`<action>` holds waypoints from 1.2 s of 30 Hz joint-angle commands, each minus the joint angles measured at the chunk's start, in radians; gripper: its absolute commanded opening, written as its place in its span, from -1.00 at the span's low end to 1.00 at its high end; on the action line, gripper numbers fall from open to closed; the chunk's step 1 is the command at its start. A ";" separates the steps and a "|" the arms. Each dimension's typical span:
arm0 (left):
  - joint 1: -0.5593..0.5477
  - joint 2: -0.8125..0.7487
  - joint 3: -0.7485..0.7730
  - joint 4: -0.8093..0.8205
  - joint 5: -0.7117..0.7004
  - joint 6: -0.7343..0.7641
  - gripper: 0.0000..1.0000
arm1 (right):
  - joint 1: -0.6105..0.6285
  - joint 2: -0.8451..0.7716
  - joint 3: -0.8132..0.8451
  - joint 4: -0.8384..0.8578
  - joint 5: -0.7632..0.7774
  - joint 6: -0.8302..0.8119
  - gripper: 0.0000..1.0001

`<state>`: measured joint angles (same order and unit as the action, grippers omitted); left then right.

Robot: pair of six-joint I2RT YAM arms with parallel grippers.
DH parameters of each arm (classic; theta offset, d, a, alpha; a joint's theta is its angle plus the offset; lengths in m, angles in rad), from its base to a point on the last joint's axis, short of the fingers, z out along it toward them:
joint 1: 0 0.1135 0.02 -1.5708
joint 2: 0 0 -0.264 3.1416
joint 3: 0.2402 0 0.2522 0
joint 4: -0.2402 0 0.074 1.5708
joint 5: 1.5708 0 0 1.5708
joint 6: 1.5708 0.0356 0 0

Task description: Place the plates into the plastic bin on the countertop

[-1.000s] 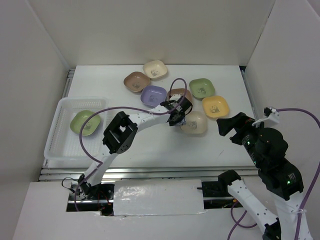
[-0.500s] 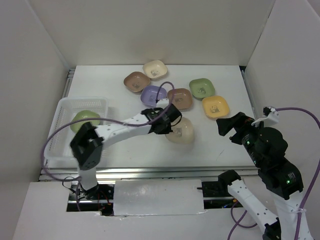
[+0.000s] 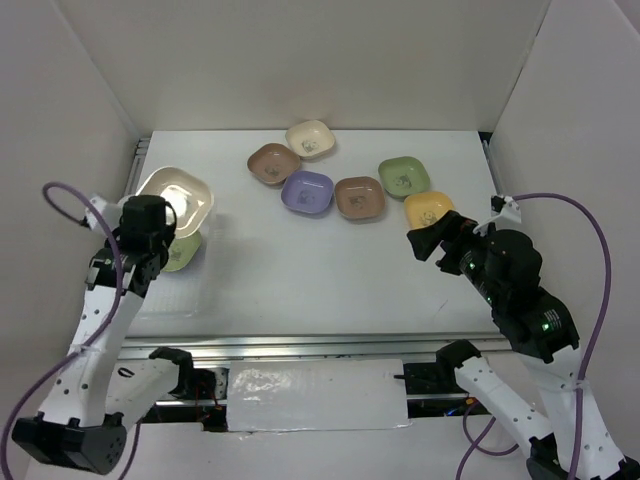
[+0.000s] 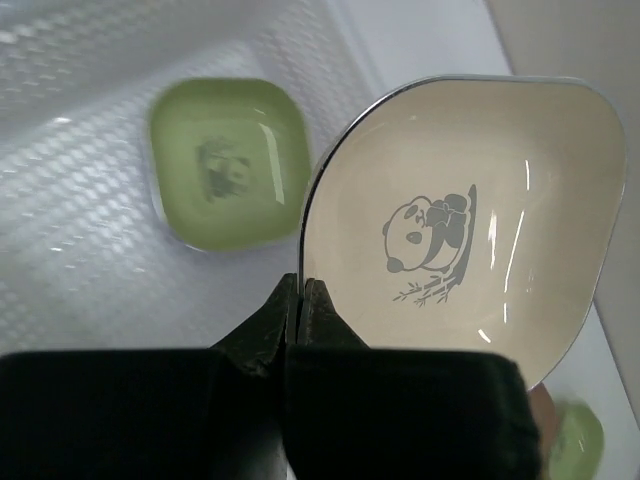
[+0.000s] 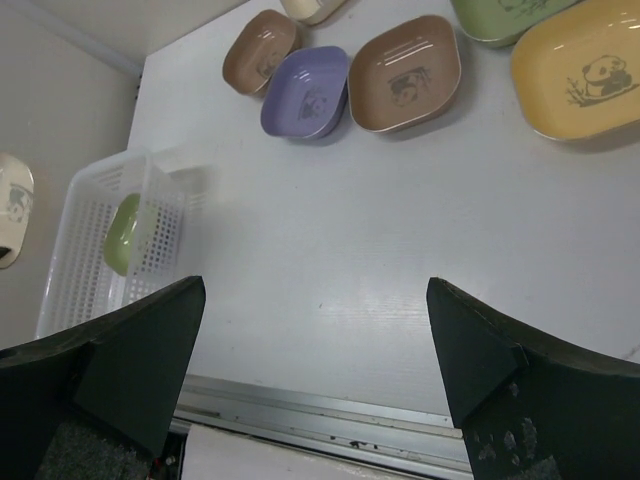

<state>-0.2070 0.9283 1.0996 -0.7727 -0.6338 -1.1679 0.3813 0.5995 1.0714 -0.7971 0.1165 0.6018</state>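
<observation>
Left gripper (image 4: 301, 290) has swung from mid-table to the bin (image 4: 60, 290), pinching the cream plate (image 4: 470, 230) by its rim, just beside the green plate (image 4: 226, 163) lying inside. Drop looks next. Right gripper (image 5: 312, 300) spread, empty, near the yellow plate (image 5: 590, 75).

No words, numbers or brand marks can be read in any view. The only marking is a grey panda drawing (image 4: 428, 238), clearest on the cream plate (image 4: 545, 170) and the yellow plate (image 5: 590, 75); it carries no lettering.
</observation>
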 commanded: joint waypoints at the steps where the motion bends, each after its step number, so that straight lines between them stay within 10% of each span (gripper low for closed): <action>1: 0.191 -0.010 -0.061 0.027 0.058 -0.065 -1.00 | -0.005 0.006 -0.007 0.079 -0.026 0.001 1.00; 8: 0.516 0.255 -0.092 0.202 0.382 0.065 -1.00 | -0.005 -0.003 -0.011 0.064 -0.021 -0.013 1.00; 17: 0.546 0.375 -0.216 0.311 0.467 0.123 -1.00 | -0.007 0.013 -0.013 0.085 -0.041 -0.008 1.00; 19: 0.561 0.389 -0.227 0.323 0.502 0.143 -0.67 | -0.009 0.017 -0.005 0.085 -0.051 -0.011 1.00; 20: 0.567 0.386 -0.221 0.316 0.503 0.148 -0.01 | -0.007 0.019 -0.002 0.081 -0.052 -0.016 1.00; 21: 0.561 0.377 -0.204 0.300 0.497 0.149 0.23 | -0.007 0.019 0.004 0.076 -0.048 -0.017 1.00; 23: 0.534 0.307 -0.176 0.260 0.461 0.149 0.98 | -0.008 0.016 0.007 0.075 -0.041 -0.017 1.00; 30: 0.258 0.138 -0.037 0.251 0.324 0.175 0.99 | -0.009 0.023 -0.017 0.107 -0.052 -0.013 1.00; 36: -0.107 0.441 0.231 0.299 0.321 0.313 0.99 | -0.007 0.063 -0.019 0.133 -0.089 -0.016 1.00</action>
<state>-0.2337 1.2121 1.2228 -0.5087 -0.3084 -0.9653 0.3786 0.6369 1.0531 -0.7341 0.0525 0.6006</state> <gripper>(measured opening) 0.993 0.998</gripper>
